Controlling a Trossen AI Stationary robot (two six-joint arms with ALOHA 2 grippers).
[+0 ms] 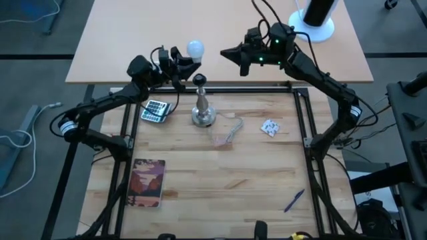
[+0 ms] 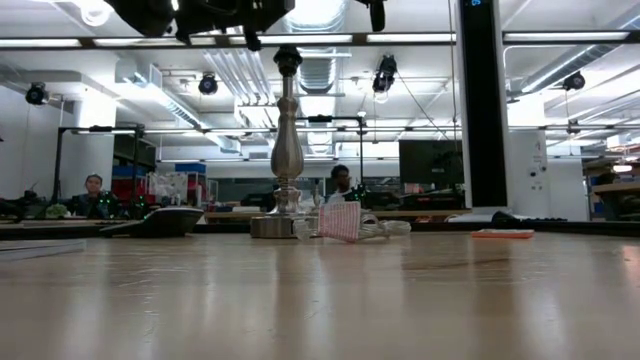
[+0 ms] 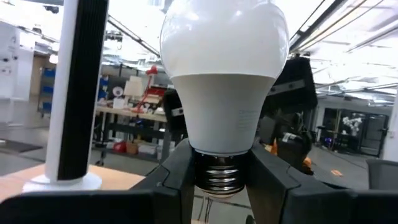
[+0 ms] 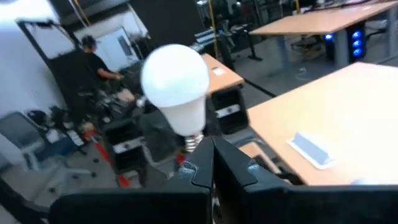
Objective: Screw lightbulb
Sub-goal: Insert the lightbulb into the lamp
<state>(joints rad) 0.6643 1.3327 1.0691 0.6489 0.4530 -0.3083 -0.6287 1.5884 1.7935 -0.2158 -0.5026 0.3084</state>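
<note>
The lightbulb (image 1: 195, 48), white and frosted with a grey screw base, is held by my left gripper (image 1: 180, 62) in the air, just beyond the table's far edge. It is on the far left side of the silver lamp stand (image 1: 202, 107) and its black socket (image 1: 199, 81). The stand is upright on its round foot near the table's far edge and also shows in the low view (image 2: 287, 140). My right gripper (image 1: 227, 52) hangs shut and empty in the air to the right of the bulb, pointing at it. The bulb also shows in the right wrist view (image 4: 176, 84). My left gripper pinches the bulb's grey screw base (image 3: 217, 177) between its two fingers (image 3: 177, 171), one on each side. The white globe (image 3: 224, 68) stands out past the fingertips. The bulb is lifted clear of the table and of the lamp stand.
A calculator (image 1: 155, 110) lies left of the stand. Clear packaging (image 1: 228, 130) and a small white packet (image 1: 269, 127) lie to its right. A book (image 1: 148, 181) lies near the front left, a blue pen (image 1: 293, 200) at the front right. A black-and-white tower (image 1: 317, 17) stands on the far desk.
</note>
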